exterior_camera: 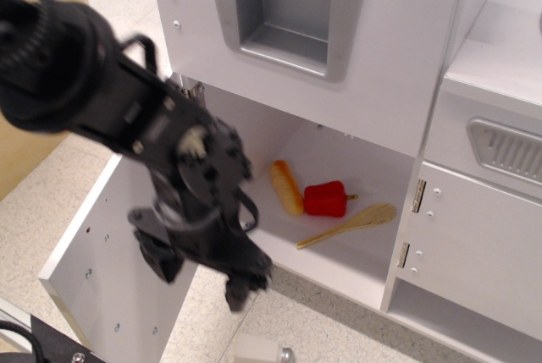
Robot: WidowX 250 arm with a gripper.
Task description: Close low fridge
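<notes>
1. The low fridge (pixel 339 202) is seen in the lower middle of the frame, its white compartment exposed beneath the panel with the recessed grey dispenser (pixel 288 12).
2. The fridge door (pixel 110 261) is swung wide open to the left, its inner face turned up toward the camera and its free edge reaching toward the bottom-left corner.
3. Three items are noted on the compartment floor: an orange-tan roll-shaped piece (pixel 286 186) toward the back left, a red pepper (pixel 326 199) just beside it, and a wooden spoon (pixel 349 224) lying diagonally toward the front edge.
4. The gripper (pixel 199 274) is blurred, positioned over the door's hinge-side edge, in front of the opening.
5. Two dark fingers are seen spread apart; nothing is seen held between them.
6. A smaller cabinet door (pixel 474 244) with metal hinges is seen closed at the right edge.
</notes>
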